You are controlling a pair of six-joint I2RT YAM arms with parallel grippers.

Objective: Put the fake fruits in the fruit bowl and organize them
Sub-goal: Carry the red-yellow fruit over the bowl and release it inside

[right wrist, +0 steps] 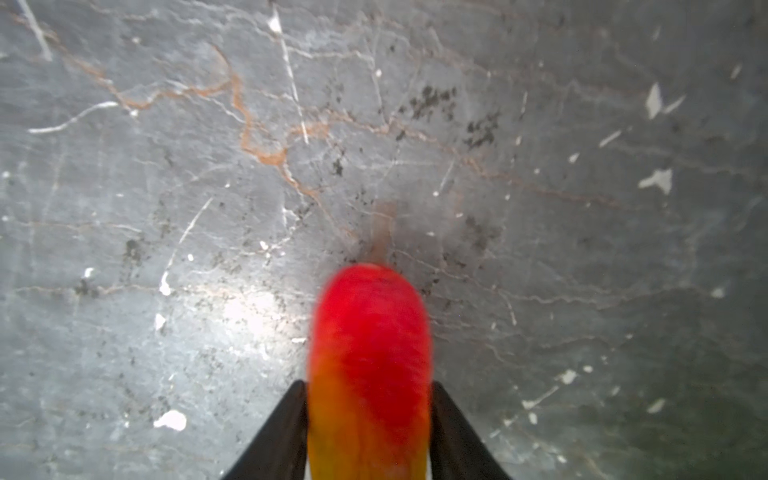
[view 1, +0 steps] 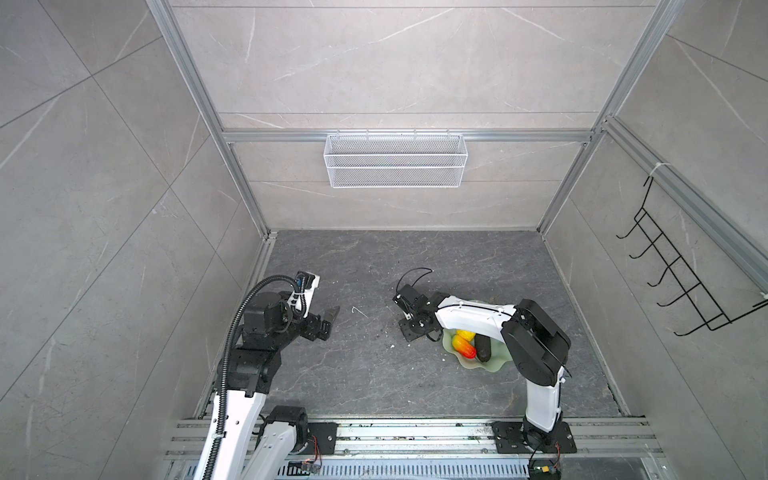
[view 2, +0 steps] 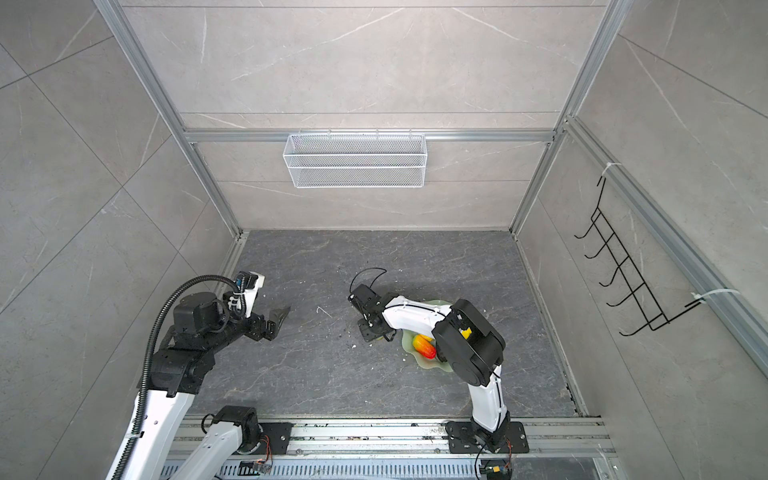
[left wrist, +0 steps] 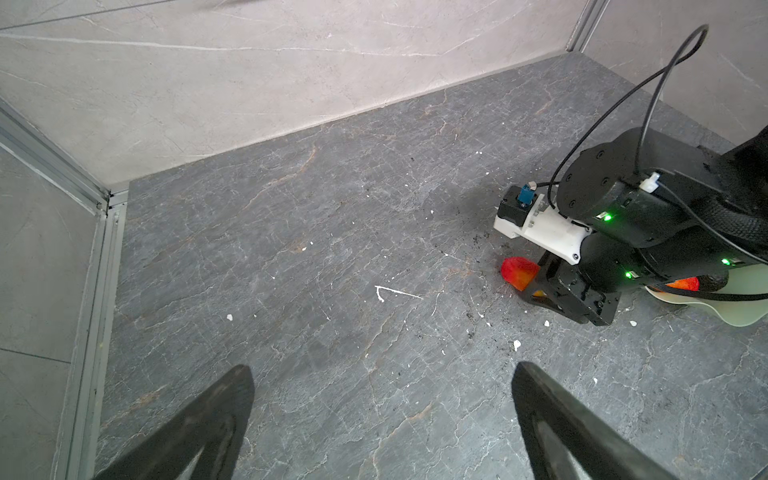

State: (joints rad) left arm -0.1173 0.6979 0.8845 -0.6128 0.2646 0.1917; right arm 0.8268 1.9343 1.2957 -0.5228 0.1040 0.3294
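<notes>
My right gripper (right wrist: 368, 384) is shut on a red-orange mango-like fruit (right wrist: 370, 324), whose red end sticks out past the fingertips. The left wrist view shows this fruit (left wrist: 517, 272) low over the dark floor, just beside the fruit bowl (left wrist: 739, 307). In both top views the right wrist hides it. The pale green bowl (view 1: 494, 363) holds another red-orange fruit (view 1: 463, 347), a yellow one (view 1: 464, 333) and a dark oval (view 1: 483, 348); my right forearm covers part of it. My left gripper (left wrist: 382, 370) stands open and empty over bare floor at the left (view 1: 330, 318).
A white wire mesh basket (view 1: 395, 160) hangs on the back wall. A black hook rack (view 1: 681, 274) is on the right wall. Small white chips (left wrist: 516, 344) lie scattered on the floor. Aluminium rails (view 1: 415, 432) run along the front edge.
</notes>
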